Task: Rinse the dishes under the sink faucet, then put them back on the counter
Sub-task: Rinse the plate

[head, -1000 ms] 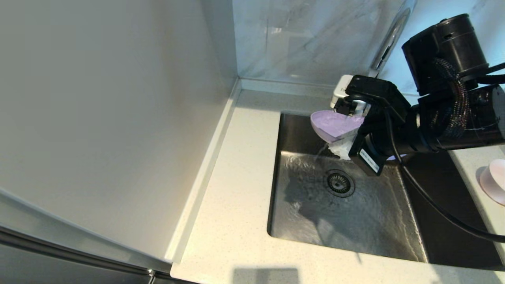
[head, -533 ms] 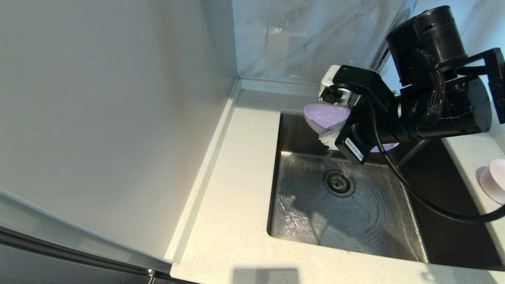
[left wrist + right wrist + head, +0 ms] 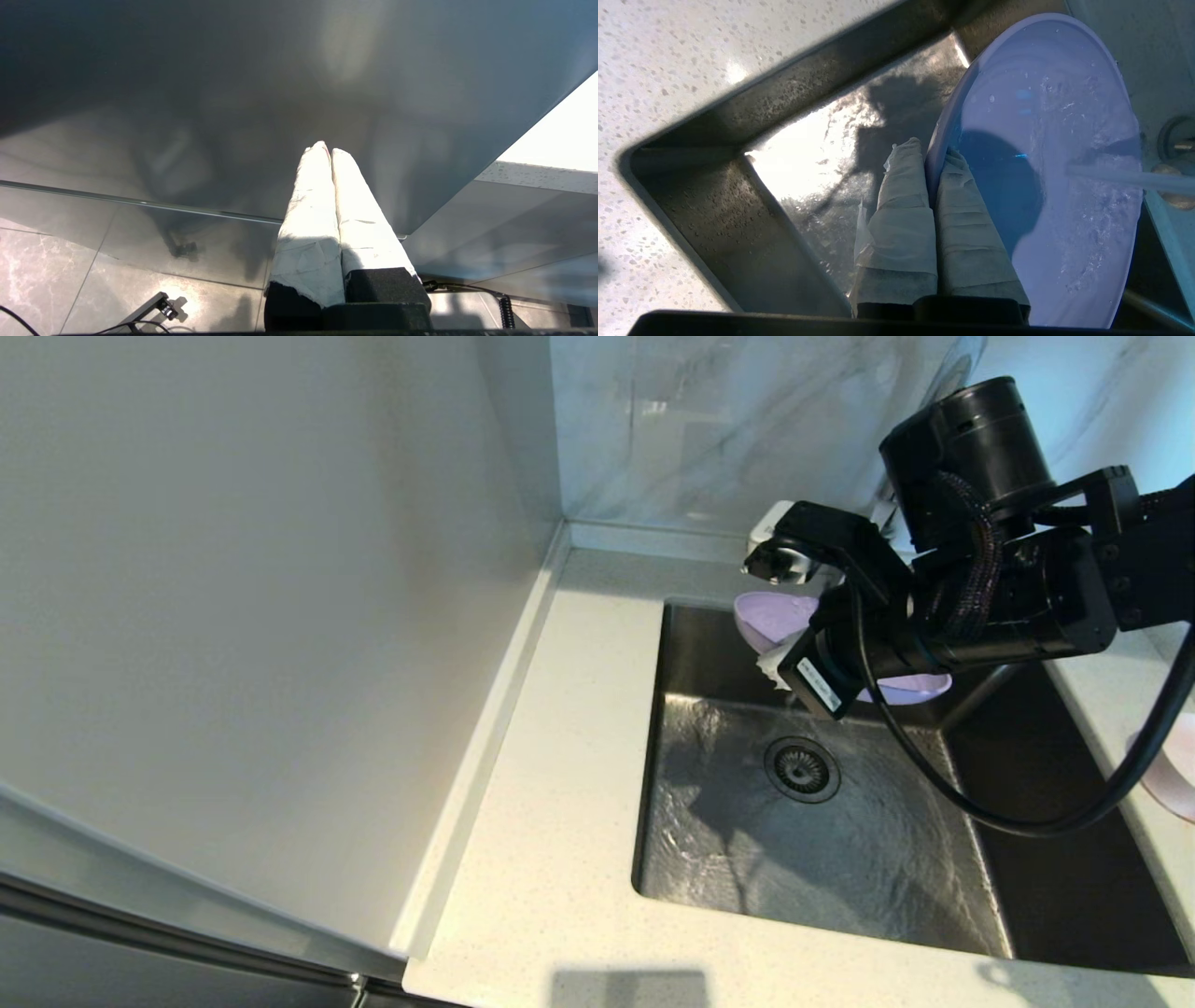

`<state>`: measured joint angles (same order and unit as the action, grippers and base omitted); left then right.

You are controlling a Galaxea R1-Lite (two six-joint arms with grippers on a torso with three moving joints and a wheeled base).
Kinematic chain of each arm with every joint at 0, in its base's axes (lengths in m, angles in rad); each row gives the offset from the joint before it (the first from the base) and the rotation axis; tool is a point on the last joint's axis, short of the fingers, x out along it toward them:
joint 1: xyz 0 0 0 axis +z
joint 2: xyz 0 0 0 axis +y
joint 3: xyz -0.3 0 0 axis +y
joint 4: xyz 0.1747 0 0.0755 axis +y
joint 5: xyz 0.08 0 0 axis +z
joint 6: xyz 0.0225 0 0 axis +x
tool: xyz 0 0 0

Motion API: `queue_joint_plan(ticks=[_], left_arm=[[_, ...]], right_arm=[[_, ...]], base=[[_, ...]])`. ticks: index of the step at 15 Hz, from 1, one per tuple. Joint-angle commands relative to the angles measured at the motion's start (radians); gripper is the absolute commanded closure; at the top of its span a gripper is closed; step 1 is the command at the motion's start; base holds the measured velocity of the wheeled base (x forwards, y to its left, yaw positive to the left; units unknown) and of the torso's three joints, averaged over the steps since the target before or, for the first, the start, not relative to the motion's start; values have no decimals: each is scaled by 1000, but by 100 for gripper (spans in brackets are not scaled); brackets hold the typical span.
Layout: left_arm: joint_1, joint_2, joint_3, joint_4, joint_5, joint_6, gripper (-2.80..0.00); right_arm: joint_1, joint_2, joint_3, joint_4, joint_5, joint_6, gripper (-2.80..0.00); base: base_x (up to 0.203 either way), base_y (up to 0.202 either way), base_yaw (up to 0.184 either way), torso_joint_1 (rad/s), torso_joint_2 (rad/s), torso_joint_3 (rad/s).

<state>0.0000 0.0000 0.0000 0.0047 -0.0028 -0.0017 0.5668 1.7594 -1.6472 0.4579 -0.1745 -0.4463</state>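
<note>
Right pincer (image 3: 931, 154) has swung the lilac plate (image 3: 1045, 154) up-frame, levelling it; clamped tight on the rim, upper right over the sink (image 3: 840, 859), so faucet water sheets off.

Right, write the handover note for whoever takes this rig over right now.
Right gripper: shut on the rim of the lilac plate, held tilted over the sink with water running across its face.
Left gripper: shut, empty, parked away from the sink.
Pale pink dish: on the counter to the right of the sink.
Faucet: hidden behind the right arm in the head view. Water lies on the sink floor.
Done: plate picked up and under the water.
Left: set the plate back on the counter; the pink dish's rinse state cannot be told.
</note>
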Motion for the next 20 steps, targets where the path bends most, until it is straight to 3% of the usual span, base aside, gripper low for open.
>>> queue_joint_plan(ticks=[1, 5, 12, 18, 20], left_arm=[[0, 0, 0, 0, 0, 0, 0], [0, 0, 0, 0, 0, 0, 0], [0, 0, 0, 0, 0, 0, 0], [0, 0, 0, 0, 0, 0, 0], [0, 0, 0, 0, 0, 0, 0]], right_arm=[[-30, -10, 8, 5, -2, -2, 0], [-72, -92, 81, 8, 6, -2, 0], [-76, -360, 361, 55, 138, 20, 0], [-124, -407, 298, 76, 336, 280, 0], [-151, -405, 233, 136, 387, 425, 0]], base=[[0, 0, 0, 0, 0, 0], [0, 0, 0, 0, 0, 0], [0, 0, 0, 0, 0, 0], [0, 0, 0, 0, 0, 0], [0, 0, 0, 0, 0, 0]])
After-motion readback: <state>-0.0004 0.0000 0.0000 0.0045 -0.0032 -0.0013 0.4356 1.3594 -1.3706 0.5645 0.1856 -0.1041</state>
